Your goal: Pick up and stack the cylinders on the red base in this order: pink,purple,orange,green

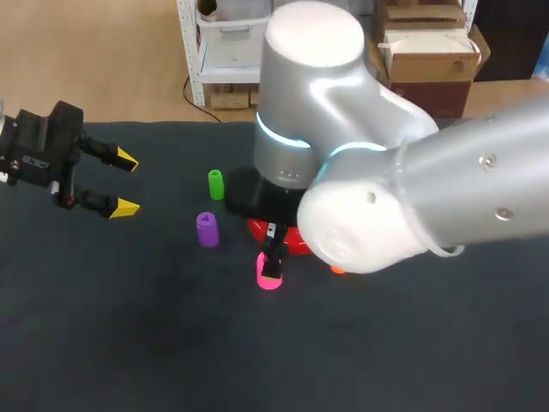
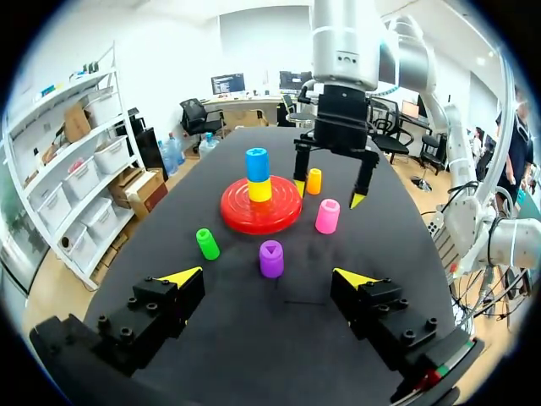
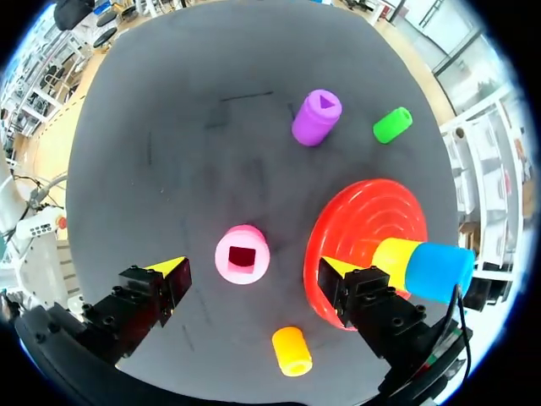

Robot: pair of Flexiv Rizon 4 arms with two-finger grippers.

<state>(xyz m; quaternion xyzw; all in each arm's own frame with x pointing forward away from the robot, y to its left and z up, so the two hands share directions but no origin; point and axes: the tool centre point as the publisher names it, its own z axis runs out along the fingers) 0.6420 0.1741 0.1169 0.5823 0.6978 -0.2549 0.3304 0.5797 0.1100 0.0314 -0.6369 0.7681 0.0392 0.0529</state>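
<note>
My left gripper (image 2: 269, 283) hangs over the black table (image 2: 287, 330), fingers wide apart and holding nothing. Close ahead at twelve o'clock stands the purple cylinder (image 2: 271, 259), with the green cylinder (image 2: 207, 244) near it at eleven. Farther out at twelve is the red base (image 2: 261, 211), carrying a yellow piece (image 2: 259, 189) topped by a blue piece (image 2: 257, 162). At one o'clock stands the pink cylinder (image 2: 327, 216), the orange cylinder (image 2: 314, 181) beyond it, and my right gripper (image 2: 328, 194) above them, tips spread.

place: robot lab | cue: robot arm (image 1: 480, 189) over black table (image 1: 129, 343) (bench rig)
</note>
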